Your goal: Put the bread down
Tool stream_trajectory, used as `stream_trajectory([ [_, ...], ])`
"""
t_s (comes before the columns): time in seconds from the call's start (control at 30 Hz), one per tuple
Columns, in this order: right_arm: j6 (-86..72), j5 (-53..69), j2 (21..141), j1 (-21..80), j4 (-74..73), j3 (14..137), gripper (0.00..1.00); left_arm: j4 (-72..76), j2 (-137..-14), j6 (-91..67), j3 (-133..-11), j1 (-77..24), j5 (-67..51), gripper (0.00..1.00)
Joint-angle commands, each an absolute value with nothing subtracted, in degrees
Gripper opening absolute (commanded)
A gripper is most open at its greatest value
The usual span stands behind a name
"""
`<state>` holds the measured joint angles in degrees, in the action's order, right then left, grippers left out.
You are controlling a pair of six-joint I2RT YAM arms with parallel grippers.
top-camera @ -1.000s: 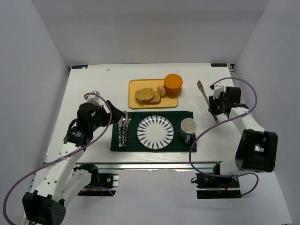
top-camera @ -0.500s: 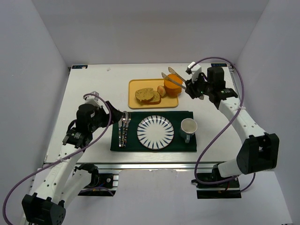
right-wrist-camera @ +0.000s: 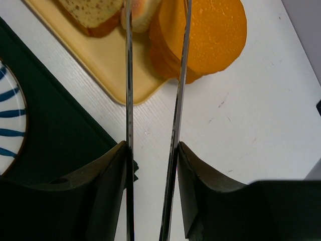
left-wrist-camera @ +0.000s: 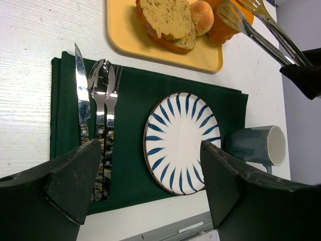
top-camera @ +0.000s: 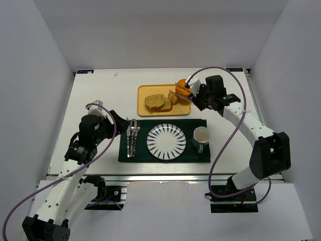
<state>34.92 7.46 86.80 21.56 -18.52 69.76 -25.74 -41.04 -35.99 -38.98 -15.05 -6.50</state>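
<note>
From above, my right pincer (top-camera: 199, 95) comes in from the right of the yellow tray (top-camera: 144, 111). It is clamped on a pair of tongs (top-camera: 179, 93) whose tips hang around the small bun (top-camera: 172, 97) and the orange cylinder (top-camera: 183, 84), short of the bread (top-camera: 154, 101). The bread lies as two overlapping slices on the tray's left half, not yet lifted. I carry tongs, I judge, so that my fingers stay off the food. My left pincer (top-camera: 122, 122) hovers wide open and empty at the left edge of the green mat (top-camera: 193, 154), just beside the cutlery (top-camera: 132, 138). That leaves the way free to the striped plate (top-camera: 166, 141), bare in the mat's middle with the mug (top-camera: 201, 135) to its right, and the likely place for a slice. Through my left wrist, my two fingers stand far apart with nothing between them, framing plate and cutlery. The slices show at the top edge, one resting on the other, with the bun just beside them and the parted tongs entering from the upper right. Through my right wrist, each of my fingers presses one blade. A gap stays between the blades, so the tongs are gripped but not squeezed shut, and they hold nothing that I can see. The tips run off the top of the view, so I cannot tell how near they are. The bread sits left of the left blade, so I judge the next move must swing left.
</note>
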Motion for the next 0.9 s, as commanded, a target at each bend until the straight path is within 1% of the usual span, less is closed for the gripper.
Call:
stream_trajectory([
  [0.0, 37.7, 3.17, 86.49, 21.62, -17.76, 70.58, 0.48, -26.1, -40.43, -36.04, -38.67, -14.85, -5.71, 0.89],
  [0.27, 40.25, 0.26, 85.26, 22.41, -16.96, 67.16, 0.48, -24.96, -41.13, -36.12, -38.32, -14.94, -6.33, 0.89],
  [0.4, 41.48, -2.1, 85.34, 22.94, -16.96, 66.01, 0.43, -24.79, -41.31, -36.04, -38.5, -14.85, -6.33, 0.89],
  [0.43, 41.75, -2.2, 85.43, 23.11, -16.96, 65.83, 0.4, -24.79, -41.4, -36.04, -38.58, -14.94, -6.33, 0.89],
  [0.47, 41.92, -2.28, 85.43, 23.12, -16.88, 65.74, 0.34, -24.87, -41.4, -36.04, -38.58, -14.94, -6.33, 0.89],
  [0.5, 41.92, -2.63, 85.43, 23.12, -16.88, 65.92, 0.3, -24.87, -41.31, -36.04, -38.58, -14.85, -6.24, 0.89],
  [0.53, 41.75, -2.72, 85.26, 23.12, -16.79, 66.0, 0.25, -24.87, -41.31, -36.04, -38.67, -14.85, -6.24, 0.89],
  [0.6, 41.66, -2.81, 84.82, 23.12, -16.61, 66.53, 0.18, -24.87, -41.22, -36.04, -38.67, -14.85, -6.15, 0.89],
  [0.63, 41.57, -2.64, 84.29, 23.12, -16.26, 66.62, 0.14, -24.87, -41.22, -36.12, -38.67, -14.85, -6.24, 0.89],
  [0.77, 39.64, -2.11, 82.97, 23.03, -15.73, 68.29, 0.03, -24.52, -41.31, -36.21, -38.67, -14.85, -6.5, 0.89],
  [0.87, 38.06, -0.88, 81.48, 23.03, -15.64, 69.96, 0.0, -24.43, -41.48, -36.21, -38.93, -14.85, -6.5, 0.89],
])
